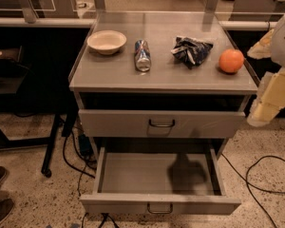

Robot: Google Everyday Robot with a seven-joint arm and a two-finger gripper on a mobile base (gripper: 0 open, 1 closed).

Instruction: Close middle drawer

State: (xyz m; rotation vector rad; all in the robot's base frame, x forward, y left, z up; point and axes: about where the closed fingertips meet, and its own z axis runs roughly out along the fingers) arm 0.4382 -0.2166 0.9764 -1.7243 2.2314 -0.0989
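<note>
The table top [109, 72] is a dull matt grey. By its back left corner sits a cream bowl [107, 42]; toward the middle lies a silver can [142, 55] with blue and red markings. A crumpled packet [191, 50], dark blue with white patches, lies right of centre, and a bright orange fruit [231, 61] glows at the right edge. Below the front edge, the middle drawer [118, 204] is the same plain grey inside and out, its handle [160, 208] dark. The gripper [268, 103], pale cream-yellow, hangs just off the front right corner. The floor [33, 198] is speckled beige, crossed by black cables [256, 184].
</note>
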